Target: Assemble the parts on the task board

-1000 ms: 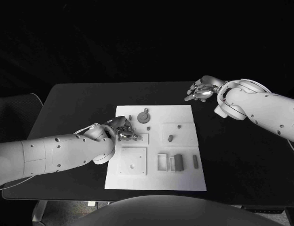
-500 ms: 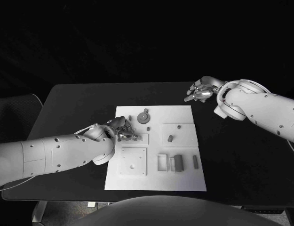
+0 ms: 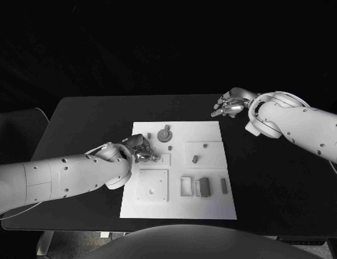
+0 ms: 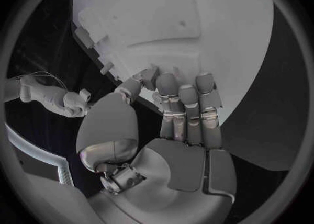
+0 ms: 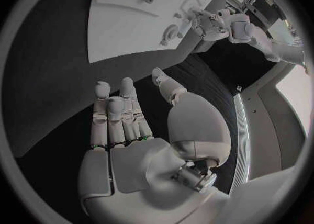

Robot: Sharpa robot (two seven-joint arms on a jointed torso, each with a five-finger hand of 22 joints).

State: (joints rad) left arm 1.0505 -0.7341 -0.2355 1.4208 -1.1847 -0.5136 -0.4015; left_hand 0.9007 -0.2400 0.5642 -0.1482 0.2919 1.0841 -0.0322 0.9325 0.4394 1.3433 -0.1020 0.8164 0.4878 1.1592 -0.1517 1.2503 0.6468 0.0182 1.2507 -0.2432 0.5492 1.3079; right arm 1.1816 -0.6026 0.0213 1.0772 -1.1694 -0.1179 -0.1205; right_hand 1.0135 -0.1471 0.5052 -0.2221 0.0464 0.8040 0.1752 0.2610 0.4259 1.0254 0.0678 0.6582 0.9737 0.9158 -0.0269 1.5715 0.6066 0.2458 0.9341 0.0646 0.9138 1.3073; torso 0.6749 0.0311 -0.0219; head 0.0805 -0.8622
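Note:
The white task board (image 3: 178,168) lies in the middle of the black table. Small grey parts sit on it: a round disc (image 3: 164,134) near its far edge, a short peg (image 3: 194,158) in the square field, and upright blocks (image 3: 205,186) near the front. My left hand (image 3: 139,148) rests over the board's left edge beside a small square recess (image 3: 163,158). In the left wrist view its fingers (image 4: 186,103) curl down onto the board (image 4: 196,14) with the thumb close to them; whatever is under the tips is hidden. My right hand (image 3: 232,102) hovers off the board's far right corner, fingers (image 5: 118,114) spread, holding nothing.
A square plate with a centre hole (image 3: 152,185) and an open slot (image 3: 185,186) take up the board's front half. Bare black table surrounds the board on every side, widest to the right. The table's left edge and a chair (image 3: 13,129) lie beyond my left arm.

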